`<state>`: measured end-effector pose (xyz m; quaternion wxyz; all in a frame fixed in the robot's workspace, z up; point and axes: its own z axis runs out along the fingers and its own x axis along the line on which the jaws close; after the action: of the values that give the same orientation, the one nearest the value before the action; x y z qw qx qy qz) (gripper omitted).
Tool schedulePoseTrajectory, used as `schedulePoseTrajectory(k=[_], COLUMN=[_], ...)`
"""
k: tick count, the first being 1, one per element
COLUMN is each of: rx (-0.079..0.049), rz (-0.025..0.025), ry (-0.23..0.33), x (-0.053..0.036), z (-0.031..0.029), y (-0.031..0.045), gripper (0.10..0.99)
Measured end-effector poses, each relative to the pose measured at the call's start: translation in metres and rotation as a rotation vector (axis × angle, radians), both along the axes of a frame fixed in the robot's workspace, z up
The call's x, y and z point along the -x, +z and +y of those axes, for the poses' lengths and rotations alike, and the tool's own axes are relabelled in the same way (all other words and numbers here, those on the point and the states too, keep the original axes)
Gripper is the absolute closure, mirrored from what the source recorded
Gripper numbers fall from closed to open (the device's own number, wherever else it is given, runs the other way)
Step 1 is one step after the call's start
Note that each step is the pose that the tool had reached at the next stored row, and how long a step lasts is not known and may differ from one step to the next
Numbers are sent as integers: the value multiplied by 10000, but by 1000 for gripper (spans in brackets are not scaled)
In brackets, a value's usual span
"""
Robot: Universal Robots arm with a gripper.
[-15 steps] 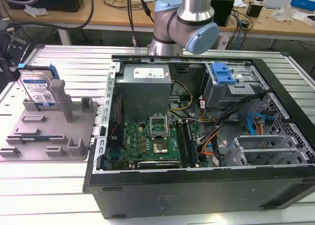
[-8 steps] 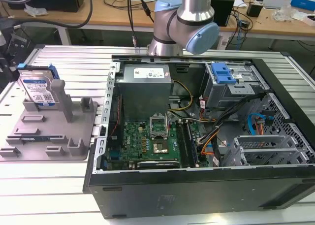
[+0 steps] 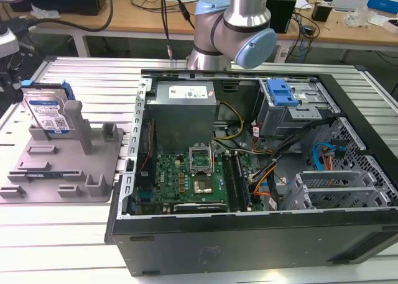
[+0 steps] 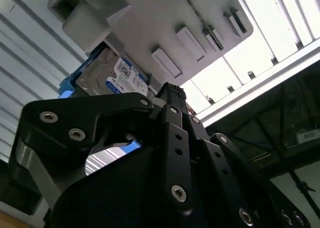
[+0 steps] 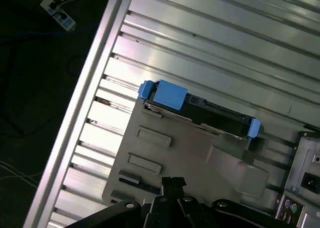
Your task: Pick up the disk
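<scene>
Where the wrist cameras sit closest, claw: the gripper has its black fingertips drawn together to a narrow point with nothing between them. It hangs at the far left corner of the holder tray, clear of the disk.
Holder tray: a grey plastic holder tray with moulded slots and upright posts lies flat on the table. In the exterior view it is at the left, just beside the computer case.
Task item: the disk stands upright on edge in a slot at the tray's far corner. Its white-and-blue label faces the exterior view and its blue rails run along its edges. A grey post stands just beside it on the exterior view's right. In the first wrist view the disk is seen edge-on from above, beyond the fingertips, and not touched.
Table: a slatted aluminium table carries both tray and case.
Computer case: the black computer case lies on its side with the panel off.
Interior: a green motherboard sits in the near half and a grey power supply behind it. A drive cage with a blue handle is at the far corner on the exterior view's right, with loose cables beside it.
Arm: a silver and pale-blue joint of the arm rises behind the case.
Background: a wooden workbench holds cables and boxes.
</scene>
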<state>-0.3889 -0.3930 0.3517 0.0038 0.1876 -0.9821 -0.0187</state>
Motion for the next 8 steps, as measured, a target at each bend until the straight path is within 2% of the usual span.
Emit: schedulePoseTrajectory(k=[8], rx=[0], rz=[0], ry=[1635], x=[0], z=[0], y=[0], gripper=[973])
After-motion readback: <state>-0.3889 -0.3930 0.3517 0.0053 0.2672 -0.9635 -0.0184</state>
